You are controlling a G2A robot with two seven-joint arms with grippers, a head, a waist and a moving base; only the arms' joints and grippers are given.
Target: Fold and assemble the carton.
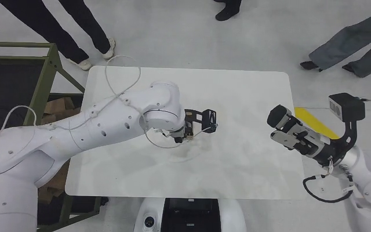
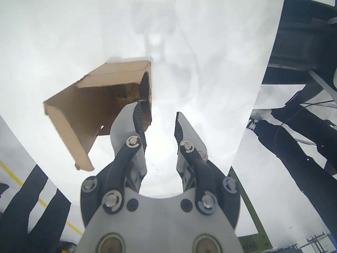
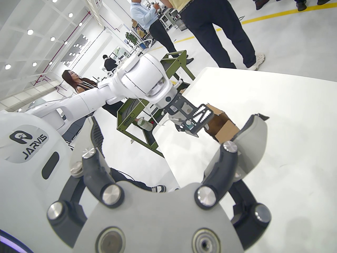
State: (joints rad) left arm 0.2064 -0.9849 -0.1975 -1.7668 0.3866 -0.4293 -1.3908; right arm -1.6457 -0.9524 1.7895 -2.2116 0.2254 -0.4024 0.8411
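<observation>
1. Closest in, the right gripper (image 1: 288,132) hangs at the right-hand edge of the white table (image 1: 243,168). Its fingers are spread wide with nothing between them. It points across the tabletop toward the action but sits well apart from it, so it's a spectator right now.
2. Out at mid-table, the left gripper (image 2: 158,110) sits well above the surface, and it's empty too, jaws parted and gripping nothing. One finger (image 2: 125,125) is right up against the open end of the carton (image 2: 87,101), its tip lapping over the cardboard edge in the wrist view. Whether it actually touches, I can't tell.
3. The carton itself is brown cardboard lying on the table just beside that finger. In the top view it's tucked under the left wrist.
4. What's done? It looks part-built to me. The panels are creased and raised into a rough shell, and a flap is folded across the far end.
5. What's left? The mouth facing the left gripper gapes open and a long side panel juts out loose. Nothing looks tucked or locked. Those flaps need closing and the box needs squaring up, so I'd call it halfway at best.
6. Farthest out, a green trolley (image 3: 131,121) stands off the table's left side, beyond the left arm. The top view shows spare cardboard (image 1: 55,109) stacked in it.
</observation>
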